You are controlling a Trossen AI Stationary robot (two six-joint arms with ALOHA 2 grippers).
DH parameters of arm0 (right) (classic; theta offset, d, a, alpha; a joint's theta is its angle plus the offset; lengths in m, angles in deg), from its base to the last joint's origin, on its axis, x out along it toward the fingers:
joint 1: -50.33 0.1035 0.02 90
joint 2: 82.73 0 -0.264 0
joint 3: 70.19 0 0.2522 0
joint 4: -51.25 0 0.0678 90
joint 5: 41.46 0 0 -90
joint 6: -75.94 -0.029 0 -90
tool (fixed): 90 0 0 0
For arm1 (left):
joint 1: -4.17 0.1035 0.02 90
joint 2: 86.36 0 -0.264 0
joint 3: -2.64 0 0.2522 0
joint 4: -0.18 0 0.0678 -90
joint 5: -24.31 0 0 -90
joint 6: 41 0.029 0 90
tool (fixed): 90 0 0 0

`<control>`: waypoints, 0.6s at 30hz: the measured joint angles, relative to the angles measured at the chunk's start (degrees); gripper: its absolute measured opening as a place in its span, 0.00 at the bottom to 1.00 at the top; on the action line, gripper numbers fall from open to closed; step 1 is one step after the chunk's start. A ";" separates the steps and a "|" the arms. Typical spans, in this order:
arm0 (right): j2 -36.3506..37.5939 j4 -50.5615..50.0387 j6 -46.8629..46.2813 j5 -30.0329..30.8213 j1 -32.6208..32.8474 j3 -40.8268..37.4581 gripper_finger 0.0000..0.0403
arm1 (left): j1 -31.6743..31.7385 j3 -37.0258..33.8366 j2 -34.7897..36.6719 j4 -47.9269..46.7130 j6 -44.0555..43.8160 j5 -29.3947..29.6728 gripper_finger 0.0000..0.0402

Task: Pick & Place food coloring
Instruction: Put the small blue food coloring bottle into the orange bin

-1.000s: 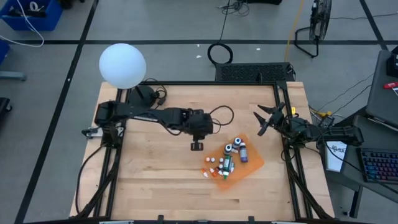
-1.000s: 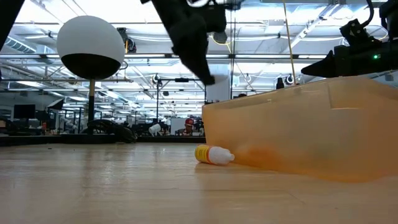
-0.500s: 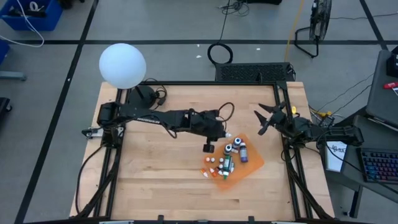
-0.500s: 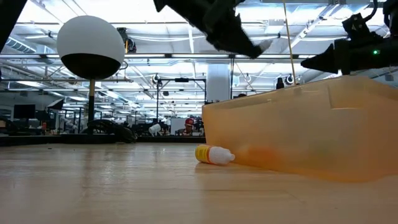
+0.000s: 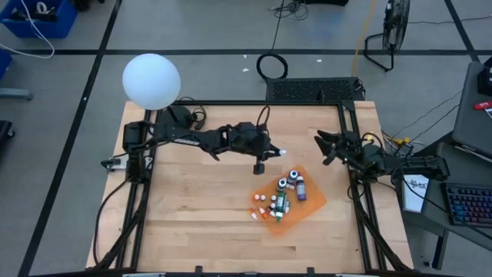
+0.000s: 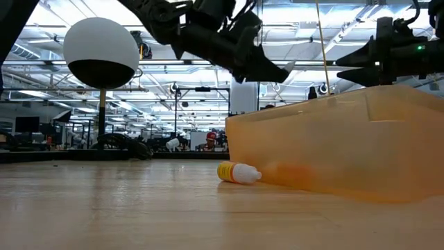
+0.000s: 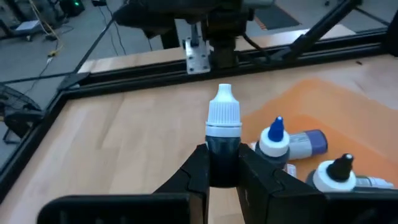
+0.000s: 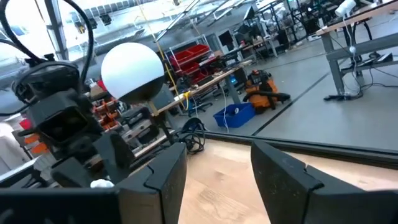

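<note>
Though mostly hidden overhead, white-capped bottle tool-clamped.

Left gripper jaws clamped mid-table; right gripper jaws parted.

A: How is each camera placed?

B: The high view looks straight down on the whole table and both arms. The low view sits at tabletop height, facing level across the wood into the room, very near the orange bin.

A: And the wrist views?

B: Each looks forward past its own fingers. All four views share the white globe or the orange bin.
</note>
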 joint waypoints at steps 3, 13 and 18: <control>-0.12 -0.53 0.05 0.11 0.00 0.00 0.41 | 0.03 -1.67 0.00 2.75 0.70 -0.19 0.13; -16.24 16.46 1.54 -12.34 0.19 0.02 0.41 | 0.45 -3.33 0.00 12.10 2.36 -5.66 0.13; -32.38 29.17 7.04 -16.90 1.34 0.04 0.41 | 0.64 -3.33 0.01 12.14 1.87 -5.63 0.13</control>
